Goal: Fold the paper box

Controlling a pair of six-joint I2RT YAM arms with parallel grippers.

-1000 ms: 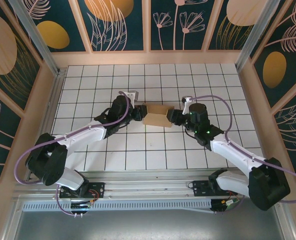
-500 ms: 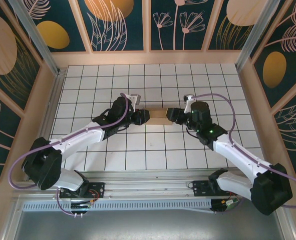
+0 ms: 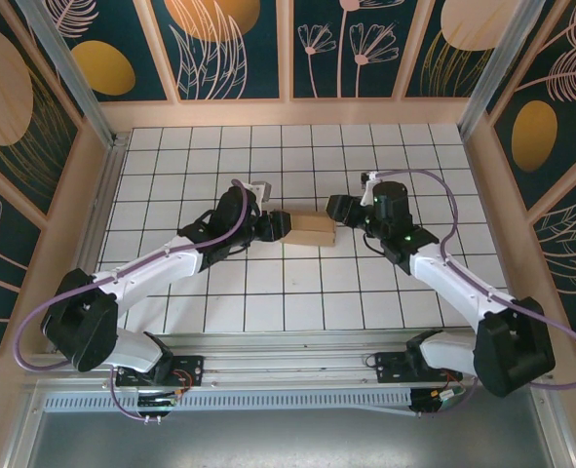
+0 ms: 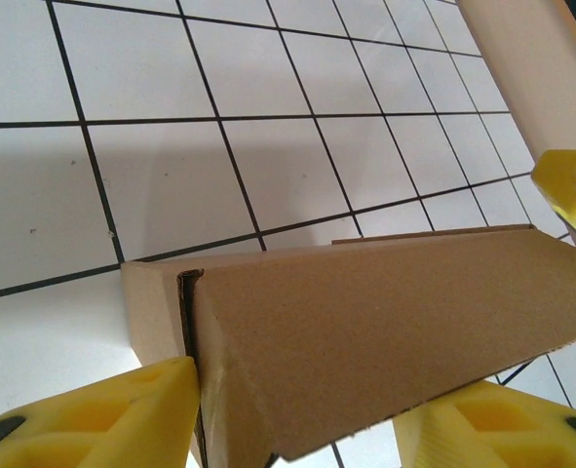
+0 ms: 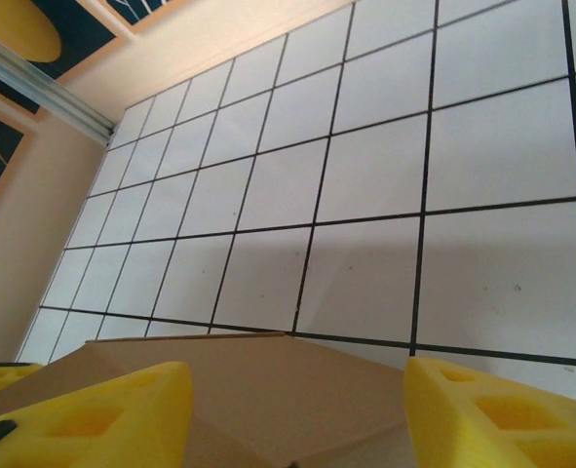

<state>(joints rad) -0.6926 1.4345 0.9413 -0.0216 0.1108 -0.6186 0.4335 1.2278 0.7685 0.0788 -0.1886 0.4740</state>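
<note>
One small, flat rectangular box of plain brown cardboard, the paper box (image 3: 307,229), is lying on its broad face near the middle of the white table (image 3: 219,156) ruled with black grid lines, its long side running left to right between the two arms. We are reading it as not yet closed into shape. The left wrist view is showing a tucked end flap (image 4: 156,312) and a loose panel with a free edge sticking up, so we are judging the folding to be still unfinished. The left gripper (image 3: 280,226) is reaching in well above the table at the box's left end. Its yellow fingers (image 4: 93,419) are standing apart with the box's corner between them, and one is lying against the end flap, yet we cannot tell whether they are squeezing or merely flanking it. At the other end the right gripper (image 3: 334,216) is sitting by the far right corner, its own yellow fingers (image 5: 502,409) spread with cardboard between them, and again we cannot tell whether they are pressing. We are taking this two-ended placement as a way of steadying the light box so that it is not sliding on the smooth surface while its ends are being pressed home. Beyond the arms, a pale wooden rim (image 3: 97,195) and dark floral wall panels (image 3: 239,49) are enclosing the table.
</note>
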